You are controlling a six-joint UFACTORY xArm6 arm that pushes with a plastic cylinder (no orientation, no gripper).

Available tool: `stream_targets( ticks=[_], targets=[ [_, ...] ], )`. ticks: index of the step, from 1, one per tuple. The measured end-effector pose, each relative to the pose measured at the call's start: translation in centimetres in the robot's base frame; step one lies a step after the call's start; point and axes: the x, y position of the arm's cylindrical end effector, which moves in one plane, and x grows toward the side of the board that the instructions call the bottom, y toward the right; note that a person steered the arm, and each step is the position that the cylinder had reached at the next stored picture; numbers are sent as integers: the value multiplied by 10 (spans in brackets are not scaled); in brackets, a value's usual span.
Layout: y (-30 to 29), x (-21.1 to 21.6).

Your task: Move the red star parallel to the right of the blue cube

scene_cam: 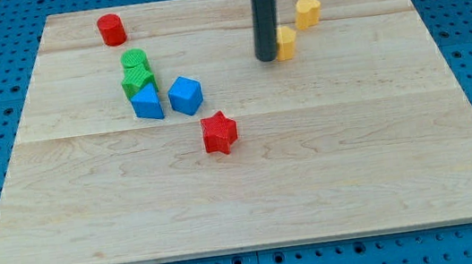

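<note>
- Our rod ends in my tip, a plain dark end with nothing to spread or pinch; it rests on the wooden board in the upper middle, holding nothing.
- Just beside the tip, on the view's right and seemingly touching the rod, stands a yellow block; we judge that a careless start away from here could drag or knock it.
- A second yellow block sits a little further toward the view's top right, out of our likely path.
- Our target, the red star, lies well apart from the tip, toward the view's bottom left, and just below and to the right of the blue cube.
- We judge the star needs to go up and slightly right to sit level with the cube; a push from the wrong side could drive it into the cube instead.
- The star's points may make it turn or slip off the tip if we strike it off-centre.
- Beyond the cube, a blue triangular block and two green blocks crowd together; shoving the cube would disturb them and shift our reference.
- A red cylinder stands far off at the top left, at no risk.
</note>
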Motion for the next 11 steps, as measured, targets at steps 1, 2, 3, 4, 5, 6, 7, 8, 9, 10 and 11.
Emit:
stream_targets(
  ticks=[1, 2, 3, 4, 5, 6, 7, 8, 9, 10, 11],
  targets=[
    [34, -3],
    [32, 57],
    [20, 149],
    [-73, 207],
    [-140, 162],
    [-99, 126],
    [-38, 128],
    [-36, 169],
    [11, 154],
    [-2, 104],
    [2, 61]
  ],
)
